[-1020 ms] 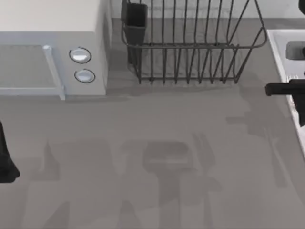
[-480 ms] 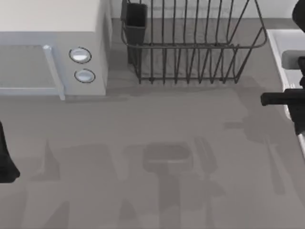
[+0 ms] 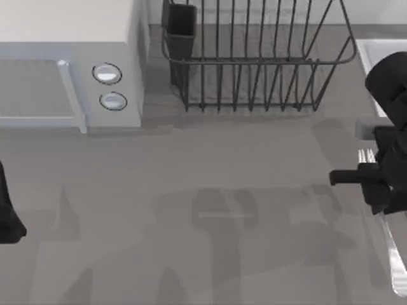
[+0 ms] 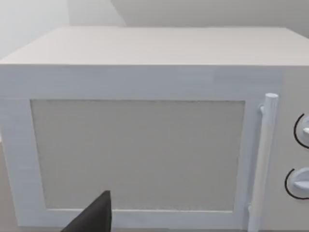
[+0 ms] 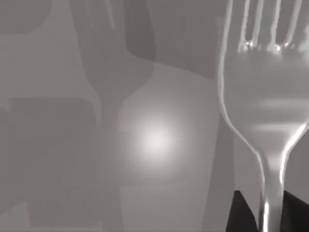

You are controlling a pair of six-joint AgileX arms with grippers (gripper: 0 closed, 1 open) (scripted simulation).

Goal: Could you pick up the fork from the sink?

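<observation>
The silver fork (image 3: 395, 264) hangs above the grey counter near the table's right edge, with its tines (image 3: 365, 155) pointing toward the back. My right gripper (image 3: 381, 187) is shut on its neck. In the right wrist view the fork (image 5: 263, 111) looms large, its thin neck pinched between two dark fingertips (image 5: 241, 215). Behind my right arm, the pale sink (image 3: 367, 54) shows at the back right corner. At the left edge sits my left gripper (image 3: 6, 213), parked, with one dark finger (image 4: 96, 218) in front of the microwave.
A white microwave (image 3: 70, 70) with two knobs stands at the back left. A dark wire dish rack (image 3: 254, 63) with a dark cup (image 3: 181, 25) stands at the back centre. Grey counter (image 3: 210, 190) spreads across the middle.
My right arm has come away from the sink toward the front and slightly left. The fork now shows in its grip. The left arm has stayed still.
</observation>
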